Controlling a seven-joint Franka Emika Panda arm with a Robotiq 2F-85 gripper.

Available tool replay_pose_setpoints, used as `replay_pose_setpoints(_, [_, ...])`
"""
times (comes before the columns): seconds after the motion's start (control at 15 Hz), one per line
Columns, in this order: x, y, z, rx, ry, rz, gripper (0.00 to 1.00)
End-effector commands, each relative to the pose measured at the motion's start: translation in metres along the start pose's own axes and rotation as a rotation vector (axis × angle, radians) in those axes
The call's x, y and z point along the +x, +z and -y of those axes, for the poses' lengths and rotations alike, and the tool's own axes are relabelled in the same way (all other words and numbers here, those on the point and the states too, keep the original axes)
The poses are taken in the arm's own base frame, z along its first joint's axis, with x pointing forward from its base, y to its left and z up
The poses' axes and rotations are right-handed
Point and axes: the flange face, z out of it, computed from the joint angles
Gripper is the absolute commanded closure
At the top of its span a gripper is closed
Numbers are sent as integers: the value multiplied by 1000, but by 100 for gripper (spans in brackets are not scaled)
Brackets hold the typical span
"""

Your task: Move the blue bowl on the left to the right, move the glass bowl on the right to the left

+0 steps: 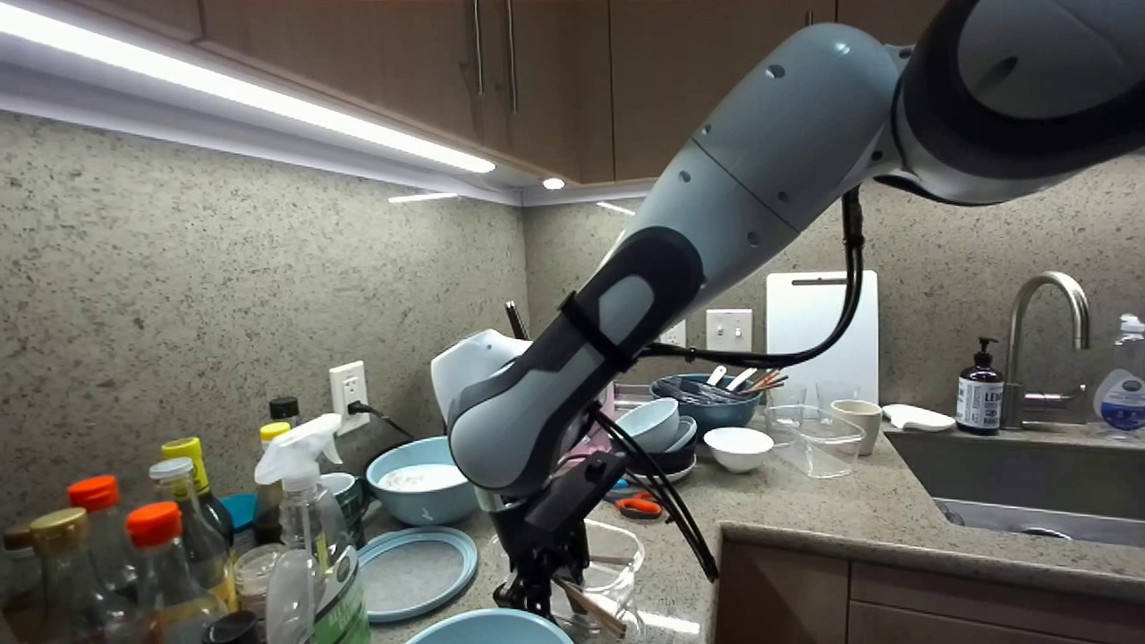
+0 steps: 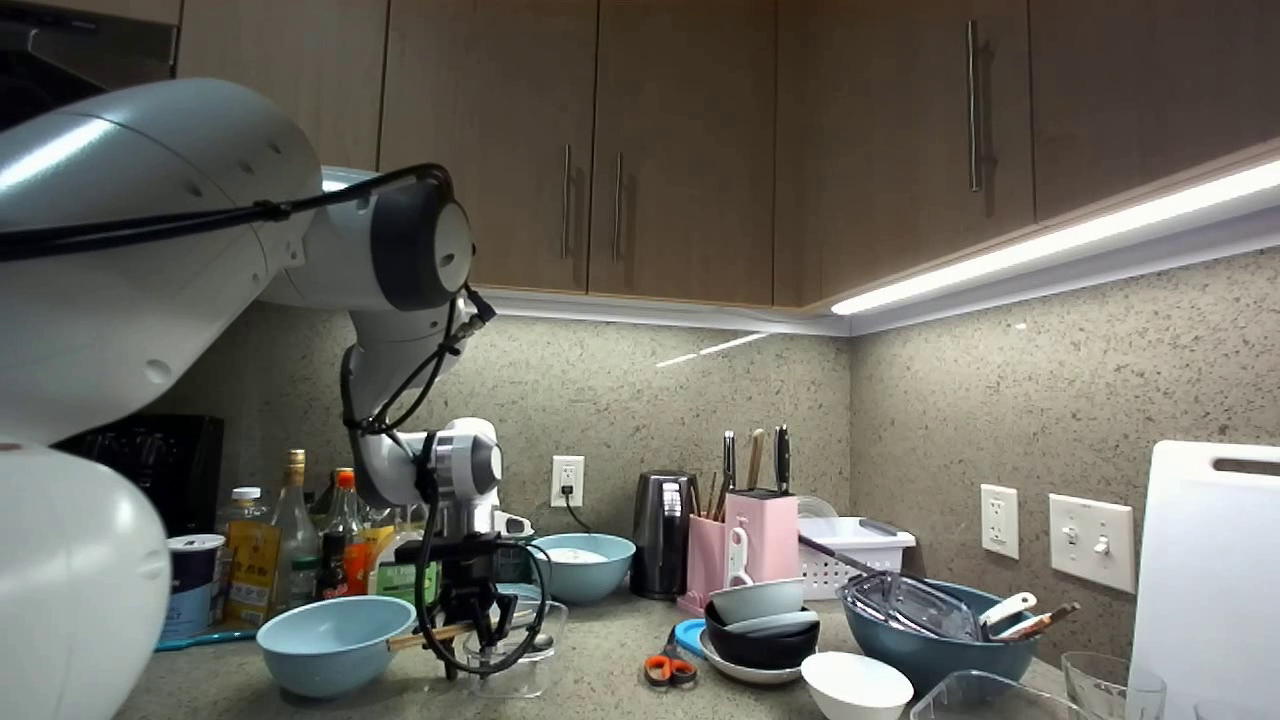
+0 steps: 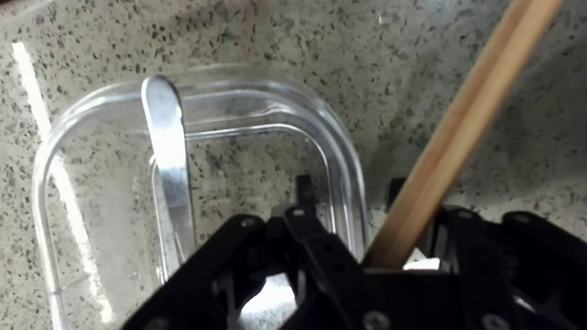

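The glass bowl is a clear, rounded-square bowl with a metal utensil handle leaning in it. It shows in the wrist view [image 3: 270, 105] and in both exterior views [image 1: 630, 563] [image 2: 518, 684]. My gripper [image 3: 349, 188] is open and low over it, also in an exterior view [image 2: 470, 648]. One fingertip is inside the rim and the other outside, with the wall between them. A wooden stick [image 3: 463, 128] slants up from between the jaws across the outer finger. Whether it touches the gripper, I cannot tell. The blue bowl [image 2: 335, 640] stands beside the gripper, partly cut off in an exterior view [image 1: 492, 629].
Behind stand a blue bowl with white contents [image 1: 420, 478] and a round blue lid [image 1: 418, 572]. Bottles [image 1: 179, 537] crowd one side. Orange-handled scissors [image 2: 670, 668], stacked bowls [image 2: 760, 625], a small white bowl [image 2: 857, 685] and a larger clear container [image 1: 818, 443] lie on the other.
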Motion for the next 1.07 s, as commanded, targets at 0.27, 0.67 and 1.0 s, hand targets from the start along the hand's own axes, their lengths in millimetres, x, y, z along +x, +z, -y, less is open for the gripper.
replay_pose_setpoints(0.27, [-7,0,3,2,-16,-10,1])
replay_pose_setpoints(0.67, [-25,-30,3,47,-6,-157,0])
replay_pose_setpoints(1.0, [-39,-43,1,67,-6,-234,0])
